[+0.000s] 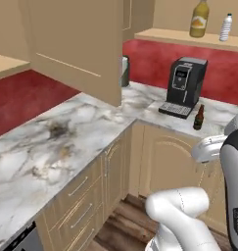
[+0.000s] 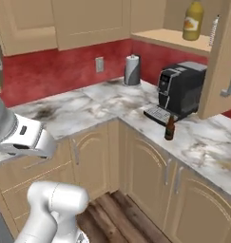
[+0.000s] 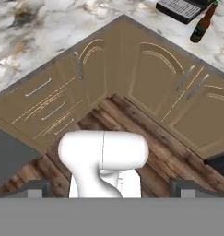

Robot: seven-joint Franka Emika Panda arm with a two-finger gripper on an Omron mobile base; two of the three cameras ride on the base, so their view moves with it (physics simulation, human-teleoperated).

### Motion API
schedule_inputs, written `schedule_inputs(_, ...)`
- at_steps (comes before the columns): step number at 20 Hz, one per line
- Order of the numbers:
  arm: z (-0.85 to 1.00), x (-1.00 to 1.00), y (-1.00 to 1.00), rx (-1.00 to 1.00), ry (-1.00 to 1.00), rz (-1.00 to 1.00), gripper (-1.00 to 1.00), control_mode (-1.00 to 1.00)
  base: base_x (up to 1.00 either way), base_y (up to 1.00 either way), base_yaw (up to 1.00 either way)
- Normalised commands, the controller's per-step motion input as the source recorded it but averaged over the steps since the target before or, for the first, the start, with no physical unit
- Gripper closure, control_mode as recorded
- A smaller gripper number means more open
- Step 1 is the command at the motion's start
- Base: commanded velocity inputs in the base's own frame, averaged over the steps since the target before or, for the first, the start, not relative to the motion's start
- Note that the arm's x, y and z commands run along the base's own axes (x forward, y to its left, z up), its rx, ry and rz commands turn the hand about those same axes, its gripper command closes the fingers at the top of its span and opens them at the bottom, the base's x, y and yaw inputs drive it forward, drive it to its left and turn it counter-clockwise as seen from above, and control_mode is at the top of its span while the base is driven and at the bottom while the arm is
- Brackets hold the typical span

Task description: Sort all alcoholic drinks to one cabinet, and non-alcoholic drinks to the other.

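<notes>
The jaws stand wide apart and hold nothing, the gripper (image 3: 111,186) pointing down at the wooden floor, well away from the counter. The small dark brown beer bottle (image 1: 199,117) stands upright on the white marbled counter (image 1: 66,132) just beside the black coffee machine (image 1: 186,86). The large yellow-orange juice bottle (image 1: 200,19) and small clear ribbed water bottle (image 1: 226,27) already stand on the wide cabinet's tan shelf (image 1: 164,35). I'd approach the beer from the machine-free side, gripping mid-body.
</notes>
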Motion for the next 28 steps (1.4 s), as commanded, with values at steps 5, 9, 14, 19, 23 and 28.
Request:
schedule_inputs(5,0.0,0.0,0.0,0.0,0.0,0.0,-1.0,1.0,0.21,-0.21,-0.58)
schedule_inputs(9,0.0,0.0,0.0,0.0,0.0,0.0,-1.0,1.0,0.35,-0.08,-0.56)
schedule_inputs(14,0.0,0.0,0.0,0.0,0.0,0.0,-1.0,1.0,0.57,0.0,-0.51)
schedule_inputs(19,0.0,0.0,0.0,0.0,0.0,0.0,-1.0,1.0,0.75,0.13,-0.34)
schedule_inputs(23,0.0,0.0,0.0,0.0,0.0,0.0,-1.0,1.0,0.77,0.23,-0.23)
schedule_inputs(28,0.0,0.0,0.0,0.0,0.0,0.0,-1.0,1.0,0.8,0.33,-0.22)
